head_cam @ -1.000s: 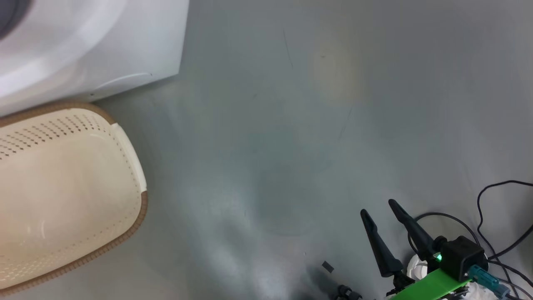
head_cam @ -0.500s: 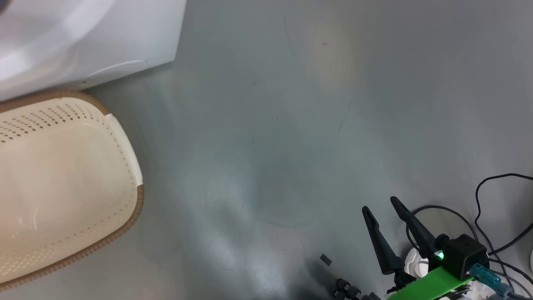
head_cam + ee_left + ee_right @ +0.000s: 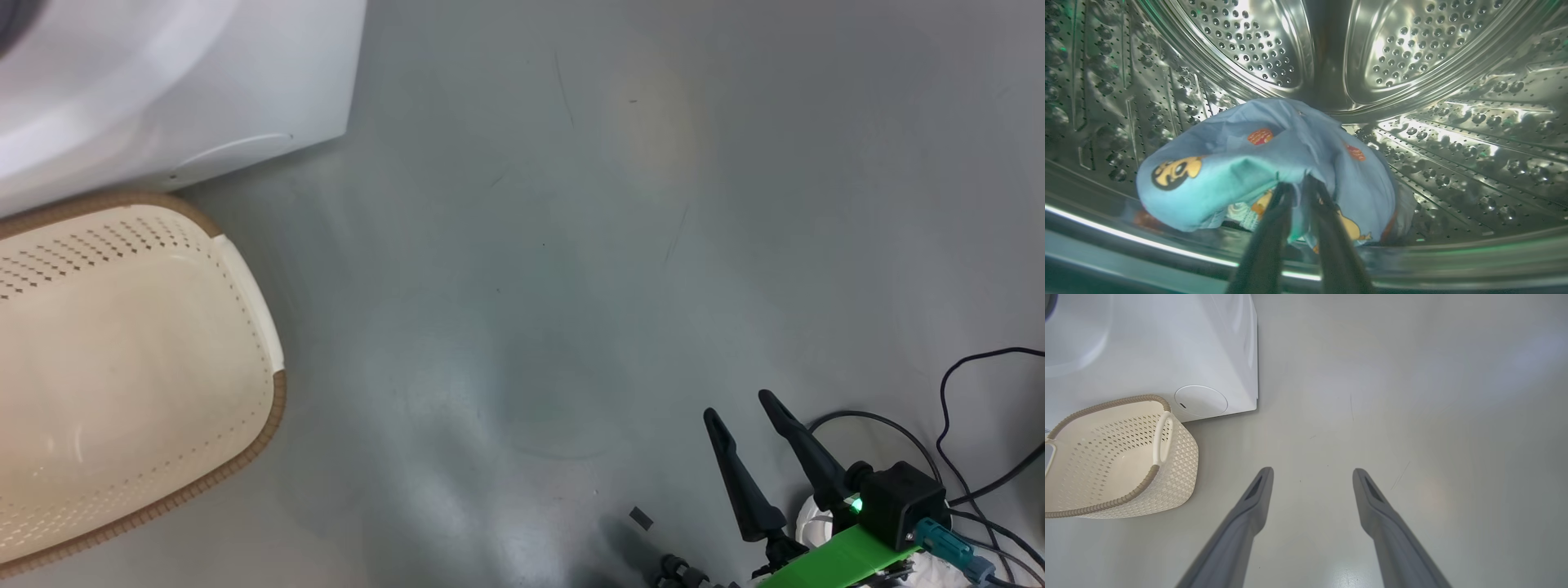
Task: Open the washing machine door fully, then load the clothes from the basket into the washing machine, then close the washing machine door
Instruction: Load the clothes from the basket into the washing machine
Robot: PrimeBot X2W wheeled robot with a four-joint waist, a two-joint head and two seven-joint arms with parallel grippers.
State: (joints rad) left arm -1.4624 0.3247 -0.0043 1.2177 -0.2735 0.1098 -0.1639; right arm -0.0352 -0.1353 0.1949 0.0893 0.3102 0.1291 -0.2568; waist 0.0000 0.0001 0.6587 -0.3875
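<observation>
Inside the steel drum (image 3: pixel 1453 122) of the washing machine (image 3: pixel 204 73), my left gripper (image 3: pixel 1298 183) is starting to let go of the clothes (image 3: pixel 1241 163), a light blue bundle with orange cartoon prints that lies on the drum's bottom. The cream basket (image 3: pixel 273 408) stands on the floor in front of the machine's white front (image 3: pixel 1167 343) and its inside (image 3: pixel 1106 457) holds nothing. My right gripper (image 3: pixel 738 406) hovers open over bare floor, right of the basket, its fingers (image 3: pixel 1257 494) spread wide. The washing machine door is out of view.
Black cables (image 3: pixel 980 425) lie on the floor at the lower right by my right arm. A small dark scrap (image 3: pixel 642 518) lies near it. Grey floor (image 3: pixel 571 245) stretches to the right of the machine. A round cover (image 3: pixel 1201 400) sits low on the machine's front.
The head camera has drifted a little, shifting the whole picture. The basket and the right gripper keep their places relative to each other, and the right gripper stays open.
</observation>
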